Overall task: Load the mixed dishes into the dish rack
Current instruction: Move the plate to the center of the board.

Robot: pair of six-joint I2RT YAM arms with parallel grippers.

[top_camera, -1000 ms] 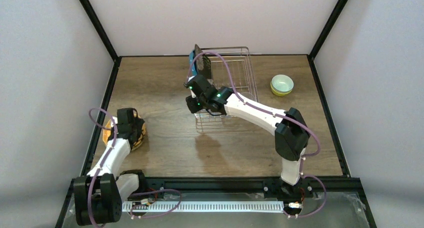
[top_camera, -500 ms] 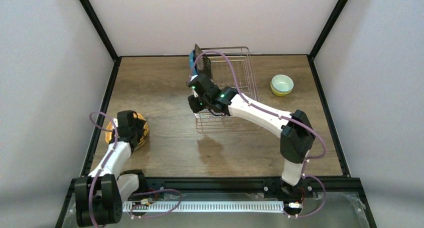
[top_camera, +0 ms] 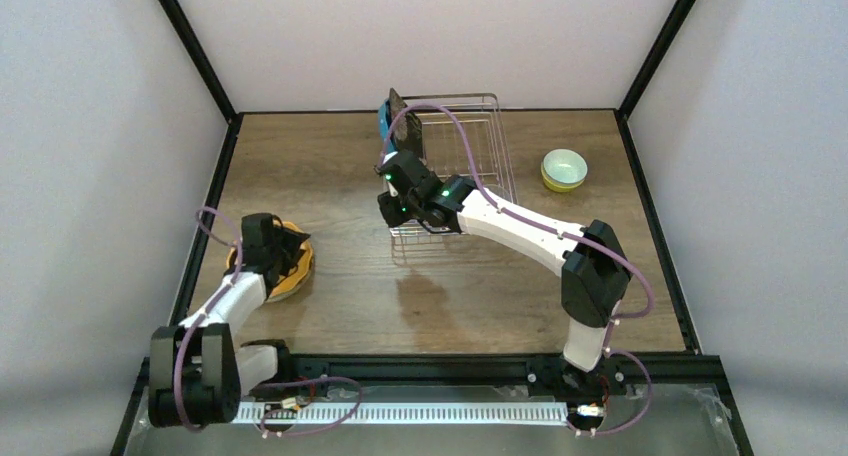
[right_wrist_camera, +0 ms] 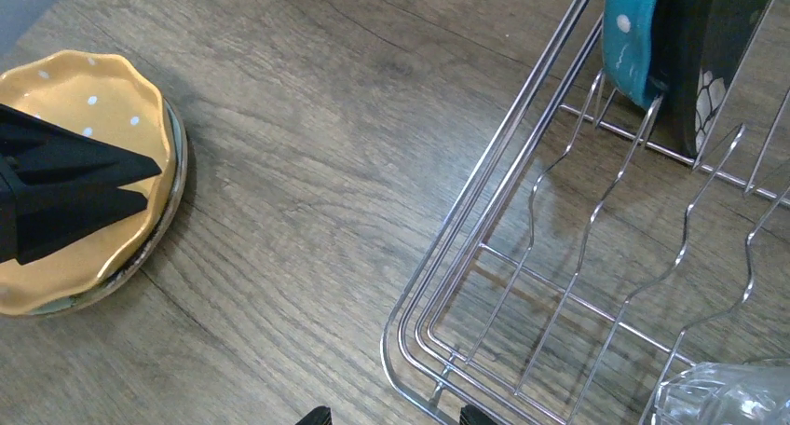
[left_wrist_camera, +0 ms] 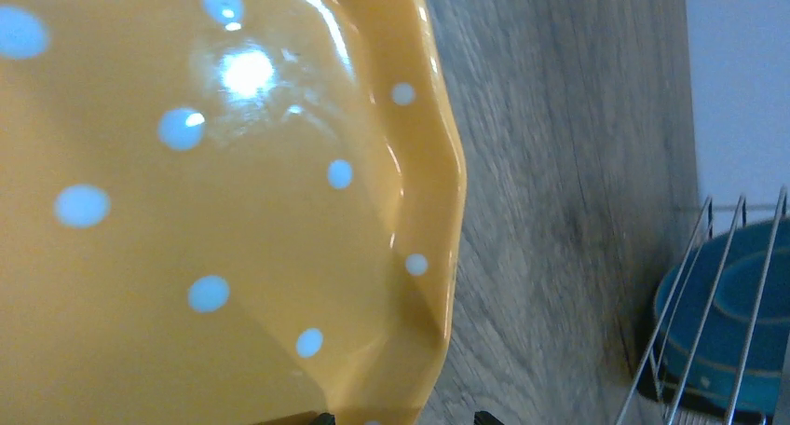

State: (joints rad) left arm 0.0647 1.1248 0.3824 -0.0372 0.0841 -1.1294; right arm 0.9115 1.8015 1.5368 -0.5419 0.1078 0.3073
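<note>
One dish matters now: the orange round plate w/ pale dots (left_wrist_camera: 186,211). It lies flat on another plate on the brown wood table (top_camera: 350,306), at lower left of the top view. The left gripper (right_wrist_camera: 154,185) is directly over it, fingers apart, nothing clamped. In the left wrist view the wavy rim on the rack side falls in line btw. the two fingertips at the bottom edge. So the fingers face the rim, not the centre; I judge the next move needs a descent onto this rim & then closing.

The silver wire dish rack (right_wrist_camera: 470,215) stands up and to the right of the plate in the top view, well apart. The right gripper (right_wrist_camera: 396,416), fingers also apart & empty, hangs at the rack's lower left corner, so the left arm is clearly nearer to the plate. Inside the rack a blue dotted plate (right_wrist_camera: 633,34) and a black square plate (right_wrist_camera: 727,52) stand on edge, at upper right of the right wrist view. Probably the orange one must be turned upright also.
</note>
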